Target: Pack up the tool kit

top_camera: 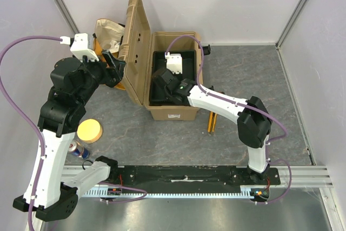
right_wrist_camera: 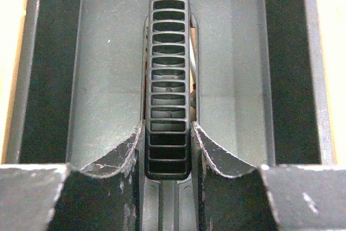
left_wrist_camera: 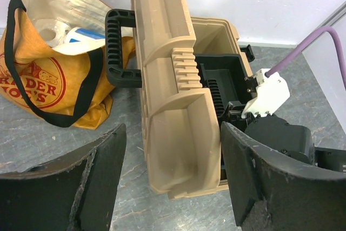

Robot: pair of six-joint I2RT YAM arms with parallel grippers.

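The tan ribbed plastic toolbox (top_camera: 173, 113) stands open at the middle back of the grey stone-patterned bench (top_camera: 303, 90). Its lid (top_camera: 136, 47) is tipped up to the left, with the black moulded carry handle (left_wrist_camera: 116, 47) jutting from the lid's outer face. Just behind that handle slumps an orange-yellow cloth bag (left_wrist_camera: 48, 79) with black straps and a red round print; a white paper roll (left_wrist_camera: 48, 32) sits in its mouth.

The black inner tray (top_camera: 186, 60) lies in the box. The right hand (right_wrist_camera: 168, 133) reaches down into it and grasps the slotted, ladder-like tray handle (right_wrist_camera: 168, 79), with one scuffed black finger pressed against each side. The left hand (left_wrist_camera: 173, 127) hangs released near the lid's free edge, jaws spread wide and touching nothing.

Right of the box, yellow-and-black tools (top_camera: 211, 123) lie on the bench against its front corner. A flat round yellow disc (top_camera: 89, 130) and a small red-and-blue can (top_camera: 78, 149) sit near the left arm, well apart from the box.
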